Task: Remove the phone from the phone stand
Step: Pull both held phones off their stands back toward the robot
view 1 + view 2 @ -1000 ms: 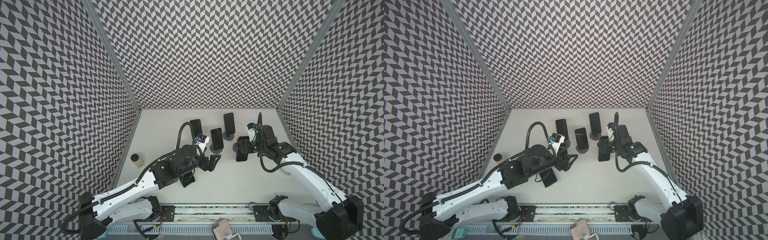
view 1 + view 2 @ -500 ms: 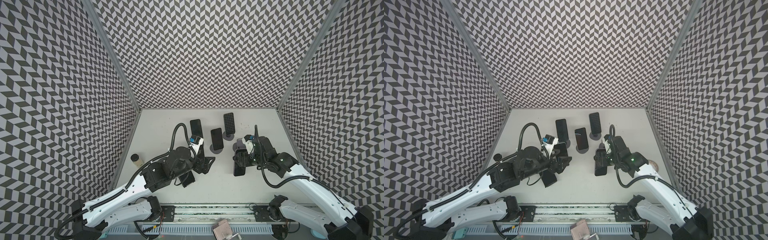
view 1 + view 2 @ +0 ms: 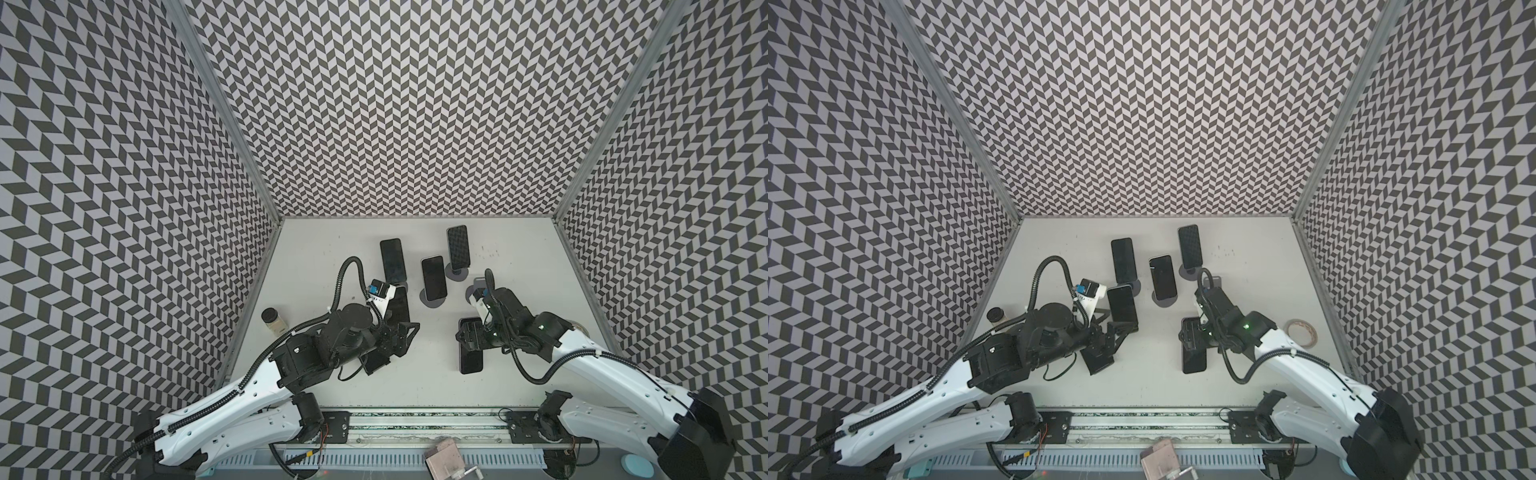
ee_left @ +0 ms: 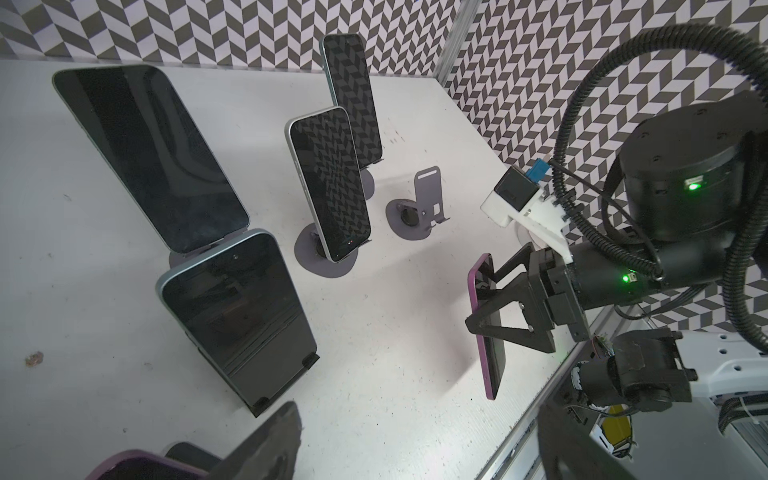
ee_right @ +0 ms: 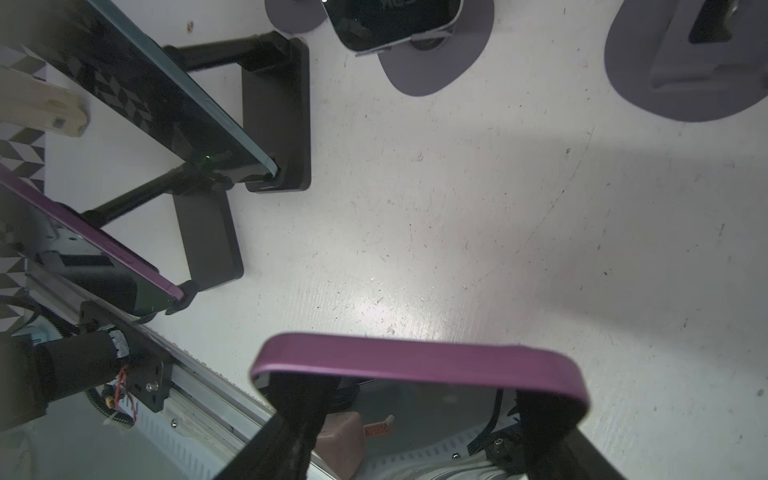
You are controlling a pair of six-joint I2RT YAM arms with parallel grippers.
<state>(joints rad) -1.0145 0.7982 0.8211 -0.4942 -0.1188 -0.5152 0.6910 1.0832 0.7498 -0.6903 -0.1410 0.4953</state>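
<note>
My right gripper (image 3: 467, 337) (image 5: 415, 395) is shut on a purple-cased phone (image 3: 471, 358) (image 3: 1192, 354) (image 5: 415, 362), its fingers (image 5: 291, 415) pressing on the two long edges. The left wrist view shows this phone (image 4: 486, 324) hanging on end, its lower tip close to the table. The empty grey phone stand (image 4: 428, 195) (image 5: 685, 62) stands behind it, partly hidden by the right arm in both top views. My left gripper (image 3: 405, 336) (image 3: 1117, 332) (image 4: 415, 457) is open and holds nothing. It sits beside a teal phone on a black stand (image 3: 400, 307) (image 4: 237, 316).
Three more phones lean on grey stands (image 3: 392, 259) (image 3: 433, 277) (image 3: 458, 247) at the back. Another purple phone on a black stand (image 3: 376, 361) (image 5: 104, 245) sits under the left arm. A small jar (image 3: 272, 326) stands at the left edge, a tape roll (image 3: 1302, 332) at the right.
The right gripper has carried the purple phone away from the grey stand toward the table's front. The left arm has drawn back to the left and front, still open.
</note>
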